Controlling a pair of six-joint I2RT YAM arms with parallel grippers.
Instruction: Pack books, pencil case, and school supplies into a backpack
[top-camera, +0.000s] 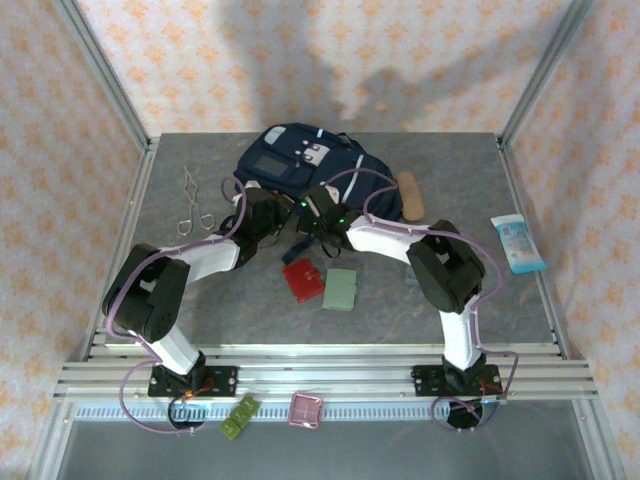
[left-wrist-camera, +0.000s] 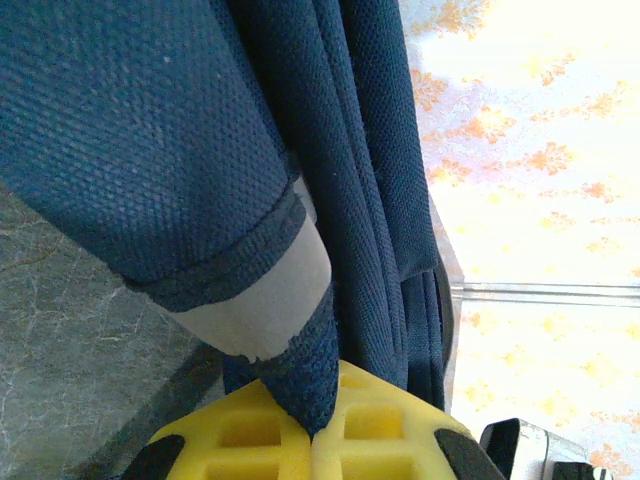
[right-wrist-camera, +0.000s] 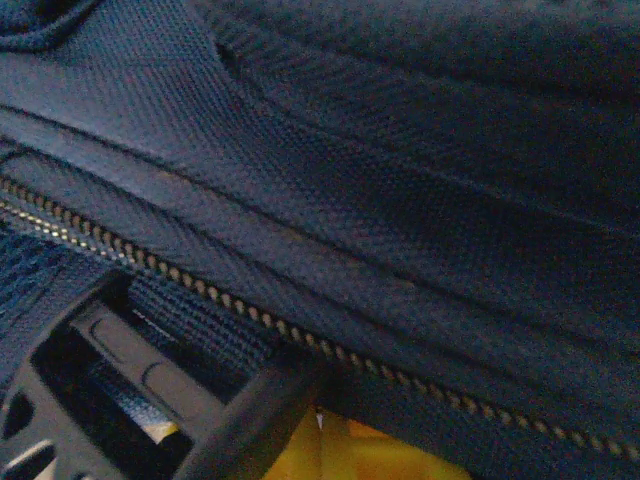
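1. The left gripper (top-camera: 266, 208) was clamped on a fold of the backpack (top-camera: 300, 160), with blue cloth pinched between its yellow pads (left-wrist-camera: 385, 415).
2. The backpack lay at 12 o'clock from both grippers, its long axis about 9 to 3 o'clock.
3. The right gripper (top-camera: 318, 207) had its jaws together beside the zipper (right-wrist-camera: 200, 290). I could not tell if cloth was caught.
4. The red case (top-camera: 303, 279) and green case (top-camera: 341, 290) lay at 6 o'clock and the pencil case (top-camera: 411, 195) at 3 o'clock, so I judged the right arm nearer to them.
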